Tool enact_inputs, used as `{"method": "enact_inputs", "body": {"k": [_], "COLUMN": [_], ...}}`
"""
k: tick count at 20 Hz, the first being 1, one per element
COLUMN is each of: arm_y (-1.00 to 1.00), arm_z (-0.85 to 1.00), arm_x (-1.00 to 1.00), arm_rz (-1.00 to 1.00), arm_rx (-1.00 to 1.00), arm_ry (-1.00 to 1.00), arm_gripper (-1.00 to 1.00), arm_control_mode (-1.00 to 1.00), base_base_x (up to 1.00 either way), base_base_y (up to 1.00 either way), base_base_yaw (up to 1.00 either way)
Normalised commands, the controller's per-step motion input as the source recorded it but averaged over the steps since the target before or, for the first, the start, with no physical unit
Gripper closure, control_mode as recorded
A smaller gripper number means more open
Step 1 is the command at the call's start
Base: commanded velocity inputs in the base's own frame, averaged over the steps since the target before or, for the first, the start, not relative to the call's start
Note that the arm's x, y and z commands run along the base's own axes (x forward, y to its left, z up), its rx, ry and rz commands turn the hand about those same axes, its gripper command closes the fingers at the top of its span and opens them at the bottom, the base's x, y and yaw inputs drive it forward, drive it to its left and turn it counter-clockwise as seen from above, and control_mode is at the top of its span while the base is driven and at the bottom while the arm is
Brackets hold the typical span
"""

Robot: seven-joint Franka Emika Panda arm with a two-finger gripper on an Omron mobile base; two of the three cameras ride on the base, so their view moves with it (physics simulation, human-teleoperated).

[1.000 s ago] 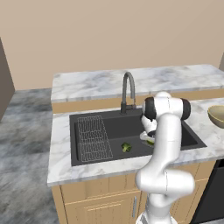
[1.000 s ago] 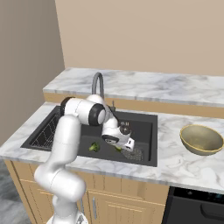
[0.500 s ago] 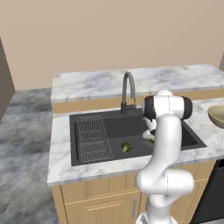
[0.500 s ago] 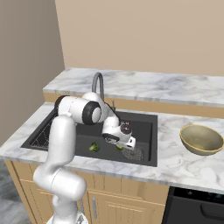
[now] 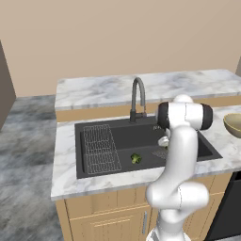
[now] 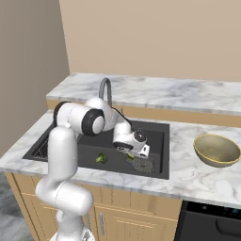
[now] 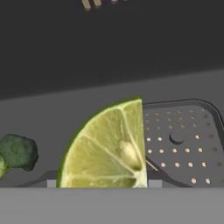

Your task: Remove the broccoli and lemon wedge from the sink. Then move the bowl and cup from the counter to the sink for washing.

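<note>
The lemon wedge [image 7: 107, 148] could slip or skid across the sink [image 6: 155, 129] floor if the tool [image 6: 136, 153] closes off-centre on its curved rind. The wedge fills the hand view's lower middle, apparently between the fingers; whether they are apart or gripping, I cannot tell. The strainer [image 7: 183, 144] sits at three o'clock of the wedge, the broccoli [image 7: 17, 151] at nine o'clock, well apart.

My own forearm hides most of the lemon wedge [image 5: 165, 147] in the left base view. Bowl [image 5: 234, 125] cut by the right edge there. In the hand view, broccoli [image 7: 16, 152] cut at the left edge; my fingertips indistinct behind the wedge.
</note>
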Motion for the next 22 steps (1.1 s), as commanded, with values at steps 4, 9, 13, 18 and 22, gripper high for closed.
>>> {"method": "enact_inputs", "body": {"k": [4,9,13,18,22], "arm_y": [-0.04,-0.04,-0.04,-0.04,-0.04], "arm_z": [0.39,0.41,0.37,0.36,0.37], "arm_x": [-0.15,-0.12,-0.17,-0.20,-0.22], "arm_rz": [0.01,0.03,0.03,0.02,0.02], "arm_rx": [0.02,0.00,0.00,0.00,0.00], "arm_ry": [0.00,0.00,0.00,0.00,0.00], "arm_gripper": [1.00,1.00,1.00,1.00,1.00], "arm_control_mode": [-1.00,-1.00,-1.00,-1.00,-1.00], "base_base_x": [0.00,0.00,0.00,0.00,0.00], "base_base_y": [0.00,0.00,0.00,0.00,0.00], "base_base_yaw": [0.00,0.00,0.00,0.00,0.00]}}
